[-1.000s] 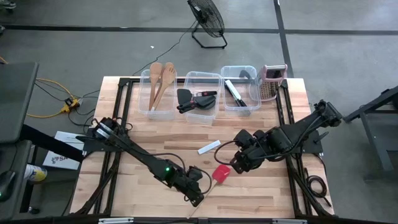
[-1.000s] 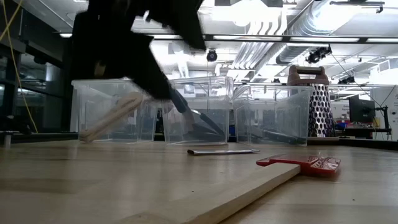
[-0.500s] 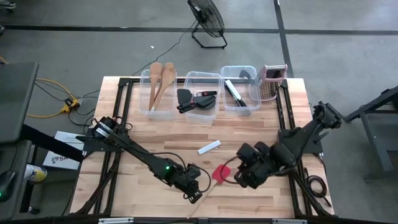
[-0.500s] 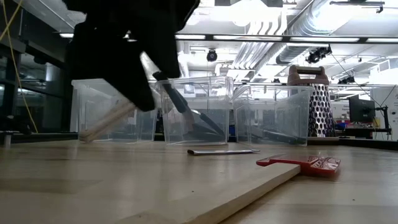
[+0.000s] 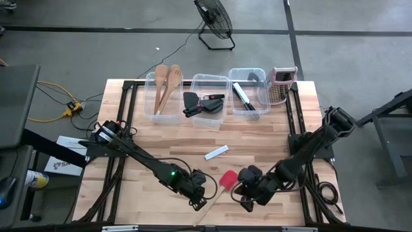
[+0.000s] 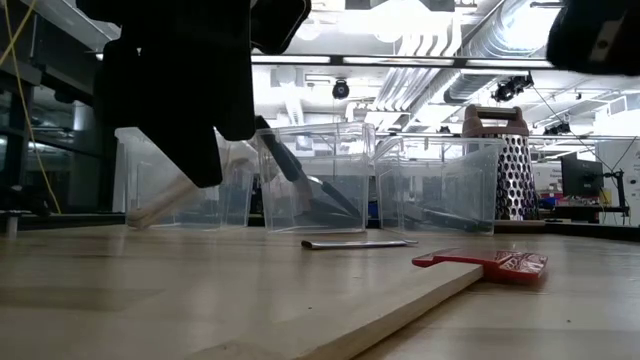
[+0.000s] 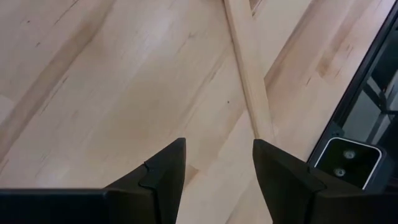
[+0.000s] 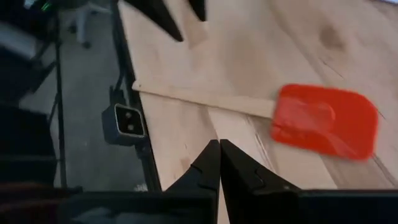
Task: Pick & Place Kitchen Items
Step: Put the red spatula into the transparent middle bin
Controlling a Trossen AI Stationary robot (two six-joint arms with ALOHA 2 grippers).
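Workshop floor, grey concrete, with a pale butcher-block table (image 5: 167,138) carrying the whole lot.

Left gripper (image 5: 201,196): near the front edge, fingers (image 7: 163,171) spread apart and holding nothing, poised just above the wooden handle of the red-headed spatula (image 5: 227,179).

Right gripper (image 5: 246,198): also near the front edge, just beside the red head, fingers pressed together on nothing.

Red-headed spatula: lying flat on the table between the two grippers, handle running toward the front edge. Not yet sorted.

Small pale flat strip (image 5: 216,152): loose on the table, mid-way back, well apart from both grippers. Kind of item cannot be told. Not yet sorted.

Left clear plastic bin (image 5: 149,111): holds two pale wooden spoons (image 5: 166,80), heads leaning at the back rim.

Middle clear plastic bin (image 5: 219,120): holds black turners (image 5: 192,101) and a dark utensil with a red mark.

Right clear plastic bin (image 5: 261,113): holds black-handled knives (image 5: 242,94) and another dark piece.

Metal box grater (image 5: 279,86): upright just beside the right bin, not part of the sorting.

Status, as judged: most items already binned; two pieces remain out, and the spatula looks to be the one in hand next.
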